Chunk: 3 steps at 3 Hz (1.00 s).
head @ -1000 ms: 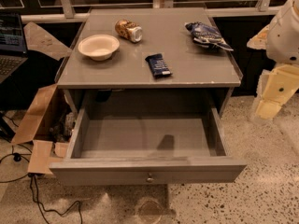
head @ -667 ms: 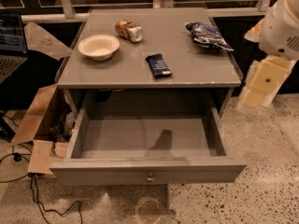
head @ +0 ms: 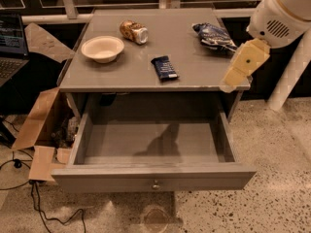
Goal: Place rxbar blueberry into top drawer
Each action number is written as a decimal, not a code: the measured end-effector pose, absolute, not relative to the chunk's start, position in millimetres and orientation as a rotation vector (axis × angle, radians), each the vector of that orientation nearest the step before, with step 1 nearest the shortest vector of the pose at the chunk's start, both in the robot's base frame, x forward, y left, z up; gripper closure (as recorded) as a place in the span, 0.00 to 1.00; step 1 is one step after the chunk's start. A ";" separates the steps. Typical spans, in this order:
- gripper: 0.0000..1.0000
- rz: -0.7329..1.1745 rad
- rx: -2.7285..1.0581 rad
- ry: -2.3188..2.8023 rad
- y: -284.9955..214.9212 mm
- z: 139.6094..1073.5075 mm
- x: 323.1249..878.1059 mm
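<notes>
Lab or office test bay, not a home — speckled terrazzo floor (head: 277,149), open laptop (head: 9,38) with a lit screen on the left, loose cables (head: 39,212) trailing over the floor. A torn-open cardboard box (head: 36,125) is jammed beside a plain grey cabinet (head: 141,74). Dark panels framed by white rails (head: 68,1) behind, white post (head: 291,76) on the right. My gripper (head: 232,79) hangs at the cabinet top's right front corner.

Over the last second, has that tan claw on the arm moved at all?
Yes. The gripper moved leftward in view, from beside the cabinet to its top's right front corner.
</notes>
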<state>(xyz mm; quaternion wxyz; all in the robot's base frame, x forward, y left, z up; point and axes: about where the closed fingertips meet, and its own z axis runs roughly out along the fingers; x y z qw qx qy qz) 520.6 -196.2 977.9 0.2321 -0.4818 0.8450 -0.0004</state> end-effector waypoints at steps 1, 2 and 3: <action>0.00 0.098 -1.323 2.312 -181.6 973.6 552.0; 0.00 0.093 -1.313 2.315 -183.7 974.1 550.2; 0.00 0.147 -1.291 2.306 -170.1 956.0 572.6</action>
